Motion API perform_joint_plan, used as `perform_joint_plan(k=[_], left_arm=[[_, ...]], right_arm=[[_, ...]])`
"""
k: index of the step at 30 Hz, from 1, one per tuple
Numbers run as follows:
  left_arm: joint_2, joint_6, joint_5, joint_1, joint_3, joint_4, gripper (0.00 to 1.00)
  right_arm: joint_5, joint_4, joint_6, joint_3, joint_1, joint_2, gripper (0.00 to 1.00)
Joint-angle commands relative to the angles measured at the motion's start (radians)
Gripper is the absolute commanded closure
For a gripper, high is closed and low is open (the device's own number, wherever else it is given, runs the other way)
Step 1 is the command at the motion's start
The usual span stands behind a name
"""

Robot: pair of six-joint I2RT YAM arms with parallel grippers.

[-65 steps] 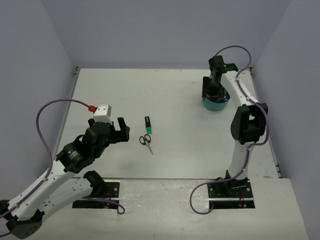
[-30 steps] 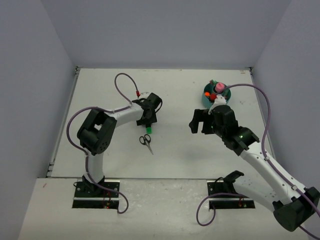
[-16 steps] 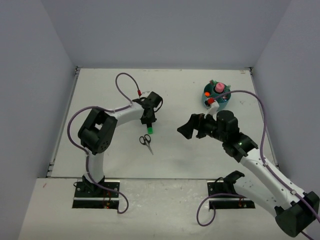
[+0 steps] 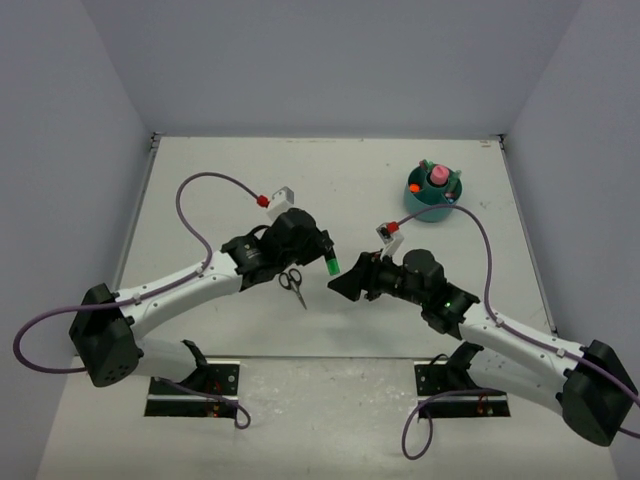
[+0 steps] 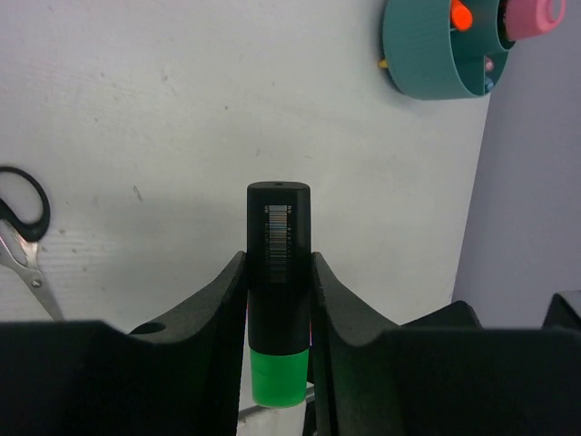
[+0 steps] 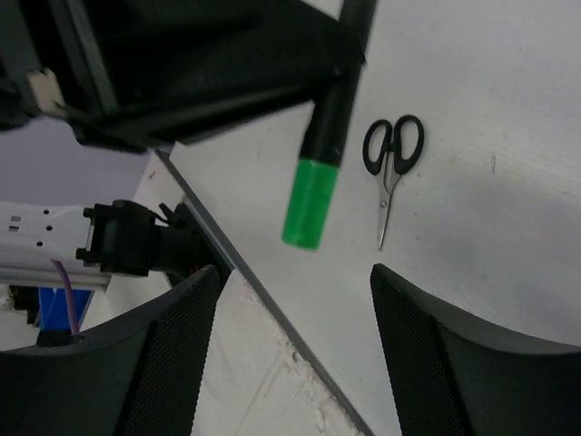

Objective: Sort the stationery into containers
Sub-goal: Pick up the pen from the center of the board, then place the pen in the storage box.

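Observation:
My left gripper (image 4: 322,255) is shut on a green highlighter (image 4: 331,265) and holds it off the table, mid-table. In the left wrist view its black barrel (image 5: 278,245) sits between the fingers, green cap toward the camera. My right gripper (image 4: 343,285) stands open just right of it. In the right wrist view the green cap (image 6: 310,204) hangs just beyond the spread fingertips (image 6: 211,277), untouched. Black-handled scissors (image 4: 293,283) (image 6: 390,168) lie flat on the table under the left arm. The round teal organizer (image 4: 420,207) (image 5: 427,64) stands at the back right, with a pink-capped bottle (image 4: 437,177) in it.
An orange highlighter (image 5: 461,14) stands in a ring compartment of the organizer. Grey walls enclose the table on three sides. The table's near edge strip (image 6: 241,272) runs just below the right gripper. Purple cables (image 4: 205,185) loop over both arms.
The left gripper lifted the green highlighter off the table and carried it right and nearer. The right arm swung left from the organizer to meet it, and its jaws widened somewhat.

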Motion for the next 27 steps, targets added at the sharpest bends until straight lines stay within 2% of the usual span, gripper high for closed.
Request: perform_joint_plan(k=[1, 8, 10, 13, 16, 19, 22, 24, 26, 27], left_arm=[[-0.031, -0.190, -0.059, -0.060, -0.047, 0.051, 1.00], [-0.042, -0.204, -0.082, -0.115, -0.023, 0.057, 1.00], [-0.046, -0.196, -0.083, -0.117, -0.023, 0.056, 1.00], [-0.057, -0.199, -0.096, -0.117, -0.030, 0.055, 1.00], [-0.067, -0.204, -0.110, -0.117, -0.035, 0.054, 1.00], [-0.085, -0.209, -0.127, -0.118, -0.036, 0.051, 1.00], [-0.091, -0.212, -0.135, -0.117, -0.032, 0.051, 1.00], [-0.094, -0.212, -0.131, -0.117, -0.029, 0.053, 1.00], [-0.096, -0.210, -0.127, -0.117, -0.027, 0.055, 1.00], [-0.100, -0.208, -0.126, -0.117, -0.029, 0.055, 1.00]], right_arm=[[0.214, 0.058, 0.001, 0.075, 0.074, -0.022, 0.33], [0.317, -0.027, -0.010, 0.136, 0.092, -0.002, 0.47], [0.316, -0.040, -0.016, 0.146, 0.096, 0.007, 0.56], [0.325, -0.055, -0.016, 0.149, 0.102, 0.017, 0.61], [0.333, -0.062, -0.016, 0.146, 0.107, 0.016, 0.72], [0.320, -0.065, -0.018, 0.152, 0.107, 0.023, 0.74], [0.306, -0.079, -0.020, 0.173, 0.107, 0.043, 0.68], [0.301, -0.079, -0.020, 0.178, 0.109, 0.061, 0.73], [0.305, -0.078, -0.020, 0.180, 0.109, 0.067, 0.93], [0.312, -0.080, -0.019, 0.179, 0.109, 0.067, 0.99]])
